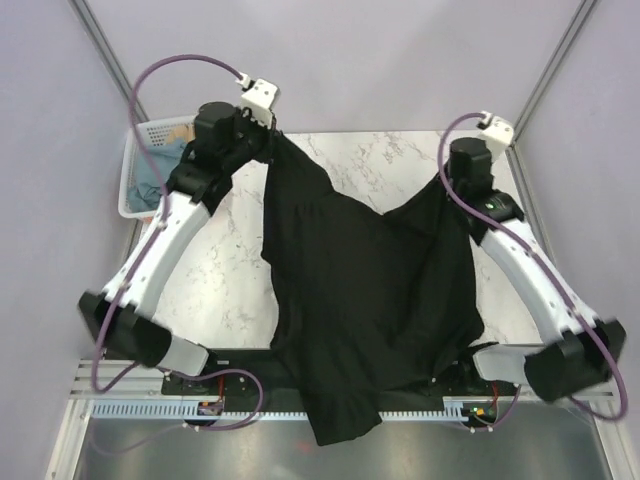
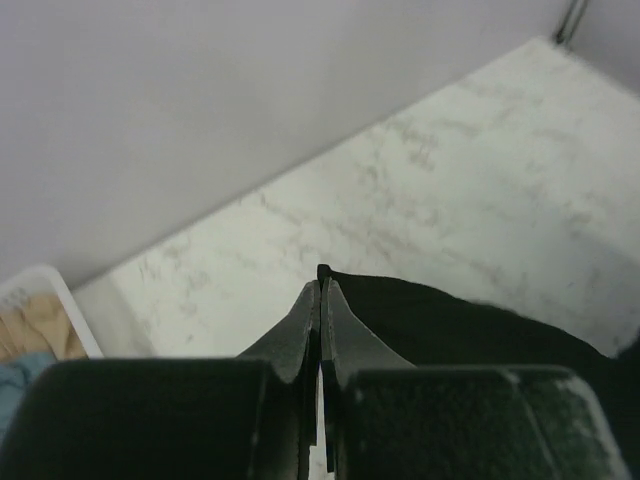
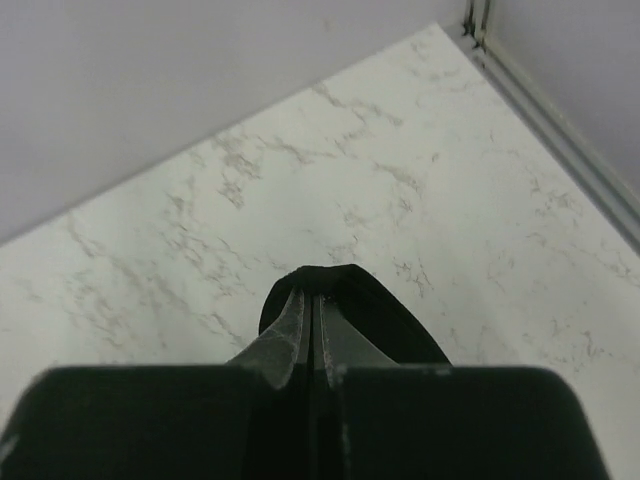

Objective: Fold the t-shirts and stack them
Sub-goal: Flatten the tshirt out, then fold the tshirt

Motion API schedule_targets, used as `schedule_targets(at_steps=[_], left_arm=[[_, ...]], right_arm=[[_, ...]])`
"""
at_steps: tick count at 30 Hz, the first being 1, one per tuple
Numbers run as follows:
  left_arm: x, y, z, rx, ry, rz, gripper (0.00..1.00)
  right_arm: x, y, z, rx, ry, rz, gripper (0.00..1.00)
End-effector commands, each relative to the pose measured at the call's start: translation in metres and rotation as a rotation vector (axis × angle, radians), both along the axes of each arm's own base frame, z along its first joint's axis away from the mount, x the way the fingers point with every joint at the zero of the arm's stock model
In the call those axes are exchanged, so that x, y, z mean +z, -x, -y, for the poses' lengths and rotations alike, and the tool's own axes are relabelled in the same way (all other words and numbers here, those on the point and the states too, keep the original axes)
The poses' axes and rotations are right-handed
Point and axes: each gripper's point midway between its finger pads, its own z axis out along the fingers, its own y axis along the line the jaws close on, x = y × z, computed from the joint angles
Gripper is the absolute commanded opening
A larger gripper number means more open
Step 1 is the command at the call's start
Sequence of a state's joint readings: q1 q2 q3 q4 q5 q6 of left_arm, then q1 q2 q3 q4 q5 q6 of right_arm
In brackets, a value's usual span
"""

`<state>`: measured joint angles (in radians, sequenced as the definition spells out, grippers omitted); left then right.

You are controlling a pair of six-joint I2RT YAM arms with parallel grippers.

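1. Left claw (image 2: 320, 285), right up at the lens: jaws pinched tight, an edge of the black t-shirt (image 1: 370, 300) clamped at the tips, cloth trailing off to one side.
2. Right claw (image 3: 312, 295), same story: shut hard, w/ a nub of black fabric wrapped over the tips.
3. Overhead: the shirt hangs btwn both claws, lifted off the tabletop (image 1: 230, 270) and sagging in a V in the middle. The lower part trails twd the robot and drapes over the front rail (image 1: 150, 405).
4. Left grip sits further back than the right, so the top edge runs slanted & slack.
5. Step in hand, my read: spread it & lay it flat, ready to fold. Folding itself not begun.
6. To do it well: draw the claws apart till the top edge goes taut, and level them.
7. Then carry the shirt twd the far side so the hem slides up onto the tabletop.
8. Lower slowly so the body rolls down w/o creases. No letting go until the cloth is down.
9. Watch out: the hem could snag on the front rail as it drags.
10. White basket (image 1: 135, 175) at far left has tan cloth (image 2: 35, 330) & blue cloth (image 2: 15, 385) in it, prob. the next shirts.
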<state>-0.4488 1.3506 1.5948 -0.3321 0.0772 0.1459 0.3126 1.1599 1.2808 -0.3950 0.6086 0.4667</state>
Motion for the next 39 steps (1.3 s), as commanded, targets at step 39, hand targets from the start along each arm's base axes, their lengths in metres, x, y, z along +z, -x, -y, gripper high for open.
schedule_targets(at_steps=[39], left_arm=[[-0.189,-0.178,0.014,-0.107,-0.071,-0.229,0.02]], right_arm=[[-0.213,-0.255,0.082,0.228,-0.298,-0.061,0.00]])
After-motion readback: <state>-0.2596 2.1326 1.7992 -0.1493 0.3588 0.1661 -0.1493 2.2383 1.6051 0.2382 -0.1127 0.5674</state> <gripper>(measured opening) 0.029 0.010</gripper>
